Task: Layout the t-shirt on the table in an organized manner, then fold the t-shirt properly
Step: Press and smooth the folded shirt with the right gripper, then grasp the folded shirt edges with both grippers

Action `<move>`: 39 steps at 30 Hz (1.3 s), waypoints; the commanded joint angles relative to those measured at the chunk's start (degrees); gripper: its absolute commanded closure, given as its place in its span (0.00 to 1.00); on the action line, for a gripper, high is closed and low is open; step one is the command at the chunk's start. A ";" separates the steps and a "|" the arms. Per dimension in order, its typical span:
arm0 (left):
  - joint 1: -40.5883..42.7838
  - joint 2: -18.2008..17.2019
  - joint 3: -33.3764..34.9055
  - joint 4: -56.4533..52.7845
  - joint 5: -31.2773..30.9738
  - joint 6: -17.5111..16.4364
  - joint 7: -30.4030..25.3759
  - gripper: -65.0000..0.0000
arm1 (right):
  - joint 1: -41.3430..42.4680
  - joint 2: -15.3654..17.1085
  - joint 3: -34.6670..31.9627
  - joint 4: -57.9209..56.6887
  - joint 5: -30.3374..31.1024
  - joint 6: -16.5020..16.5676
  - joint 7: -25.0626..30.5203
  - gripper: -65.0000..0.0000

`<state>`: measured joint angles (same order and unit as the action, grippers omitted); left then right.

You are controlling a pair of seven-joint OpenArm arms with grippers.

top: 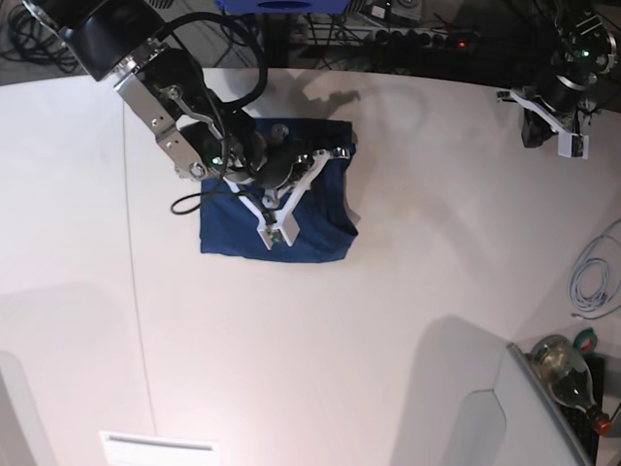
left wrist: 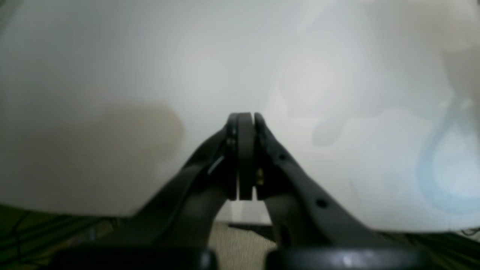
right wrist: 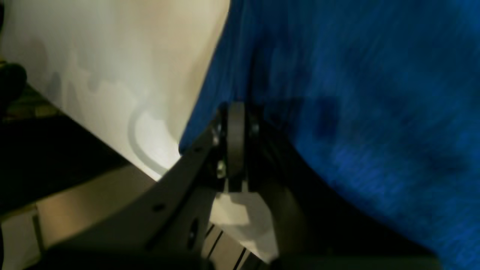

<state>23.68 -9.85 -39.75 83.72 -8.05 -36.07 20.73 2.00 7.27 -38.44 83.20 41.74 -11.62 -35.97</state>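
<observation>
On table [top: 388, 320]: folded t-shirt [top: 233, 238] under right gripper [top: 275, 234] (jaws closed).

Left hand [left wrist: 245, 123] (fingers pressed together) above the white table [left wrist: 112, 67].

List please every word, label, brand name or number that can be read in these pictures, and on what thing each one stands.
None can be read: the t-shirt is plain and the table bears no writing.
The bottle at the table's edge is too small to show any label text.
</observation>
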 commanded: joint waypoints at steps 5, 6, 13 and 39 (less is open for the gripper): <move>0.71 -0.57 -0.30 0.80 -0.69 -0.01 -1.08 1.00 | 2.18 -2.92 -3.72 -2.71 0.51 0.32 0.41 0.99; 0.80 -0.57 -0.47 0.80 -0.69 -0.01 -1.08 1.00 | 2.70 -3.00 -4.33 -3.68 0.51 0.32 0.41 0.99; 0.80 -0.75 -0.56 -0.07 -0.69 -0.01 -1.08 1.00 | 6.57 -4.32 -10.93 -8.43 0.51 0.32 0.41 0.99; 0.36 -0.57 -0.03 0.01 -1.13 -0.01 -1.08 1.00 | -0.46 10.71 -3.10 7.57 0.51 -13.39 -4.69 0.99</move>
<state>23.99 -9.85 -39.55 82.85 -8.27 -36.07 20.62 1.34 17.63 -41.93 90.24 41.98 -24.88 -40.69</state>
